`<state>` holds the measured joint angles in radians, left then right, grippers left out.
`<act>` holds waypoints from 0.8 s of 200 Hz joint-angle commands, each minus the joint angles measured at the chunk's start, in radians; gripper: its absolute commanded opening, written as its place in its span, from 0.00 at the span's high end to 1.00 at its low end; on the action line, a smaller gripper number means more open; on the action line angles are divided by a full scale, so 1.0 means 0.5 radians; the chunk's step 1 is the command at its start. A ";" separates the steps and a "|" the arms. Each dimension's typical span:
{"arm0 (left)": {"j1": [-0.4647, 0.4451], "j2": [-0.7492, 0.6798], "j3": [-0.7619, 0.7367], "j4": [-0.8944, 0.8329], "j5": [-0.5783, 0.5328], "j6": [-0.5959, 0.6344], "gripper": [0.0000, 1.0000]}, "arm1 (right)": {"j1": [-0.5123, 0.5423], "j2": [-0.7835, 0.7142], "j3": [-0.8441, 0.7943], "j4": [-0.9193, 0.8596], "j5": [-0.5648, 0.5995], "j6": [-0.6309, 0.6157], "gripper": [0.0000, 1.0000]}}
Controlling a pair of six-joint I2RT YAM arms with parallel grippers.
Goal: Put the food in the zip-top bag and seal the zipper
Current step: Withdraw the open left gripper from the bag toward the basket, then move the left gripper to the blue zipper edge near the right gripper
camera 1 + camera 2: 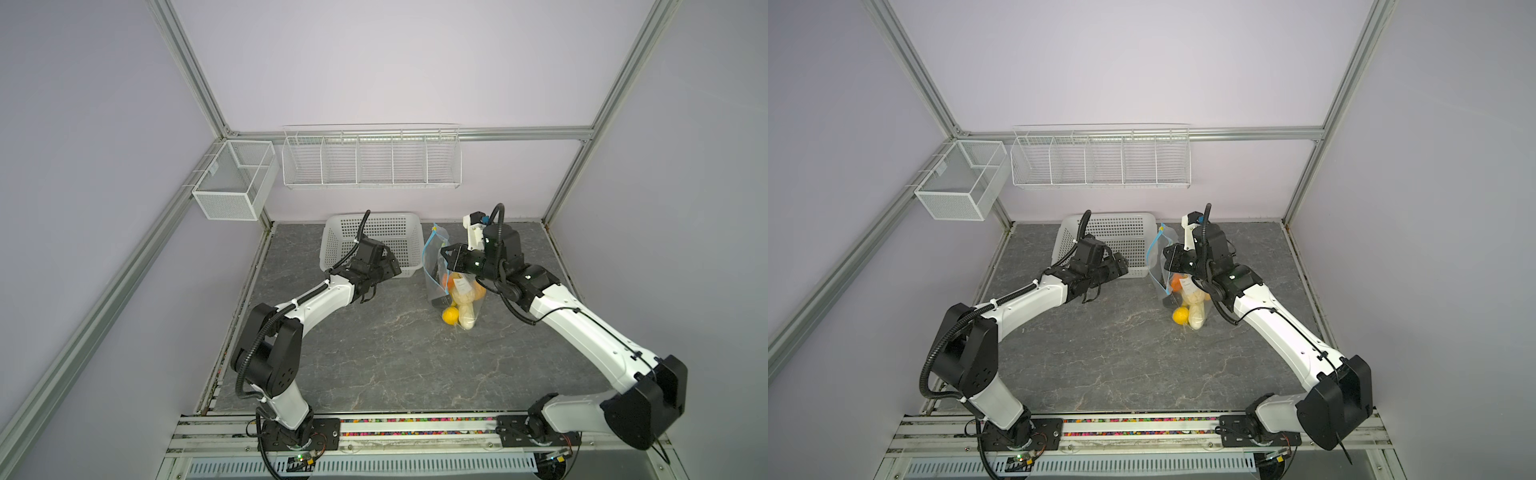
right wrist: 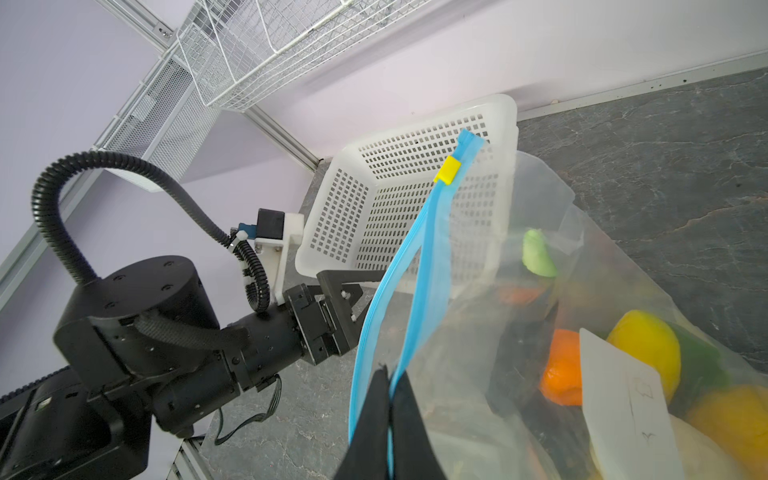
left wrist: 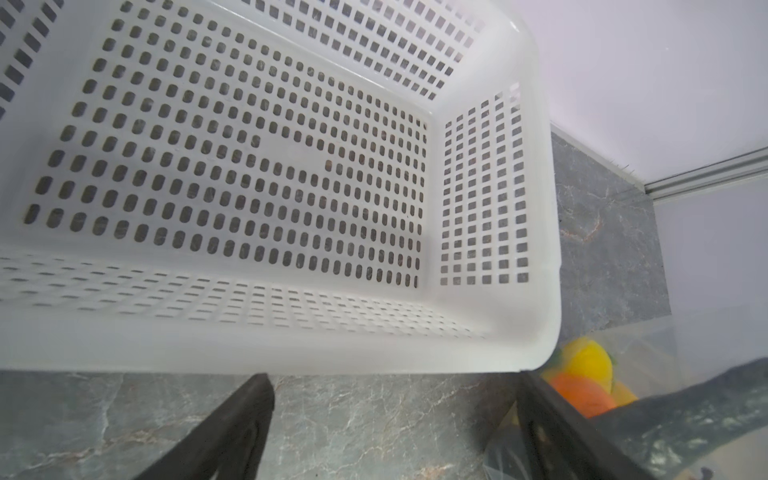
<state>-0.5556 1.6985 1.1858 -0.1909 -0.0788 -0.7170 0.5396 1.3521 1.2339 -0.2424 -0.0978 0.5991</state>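
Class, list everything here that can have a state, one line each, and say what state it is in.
left tool: open, holding nothing.
right tool: shut on the zipper.
zipper: unsealed, strips apart between the slider and the right tool.
zip-top bag: held by its mouth edge.
food: inside the bag.
basket: empty.

Left gripper [image 3: 392, 378] fingers [image 3: 232, 432] blurred, bases cut by wrist-view edge. Zipper [image 2: 436, 249] stretch hidden inside right gripper [image 2: 390, 415] pinch. Label [image 2: 623, 415] writing unreadable.
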 commanded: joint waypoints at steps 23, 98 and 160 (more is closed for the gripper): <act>0.050 0.097 0.048 0.131 -0.011 0.052 0.09 | 0.011 -0.070 -0.038 0.026 0.008 0.016 0.93; 0.090 -0.345 0.160 -0.439 0.604 0.106 0.14 | 0.006 -0.108 0.083 -0.235 -0.098 -0.190 0.93; -0.060 -0.410 0.387 -0.514 1.116 -0.145 0.22 | 0.009 -0.073 0.165 -0.317 -0.163 -0.166 0.94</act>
<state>-0.5423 1.4326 1.3212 -0.3836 0.3622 -0.7513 0.5392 1.3155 1.2755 -0.3798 -0.1486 0.5255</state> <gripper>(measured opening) 0.791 0.067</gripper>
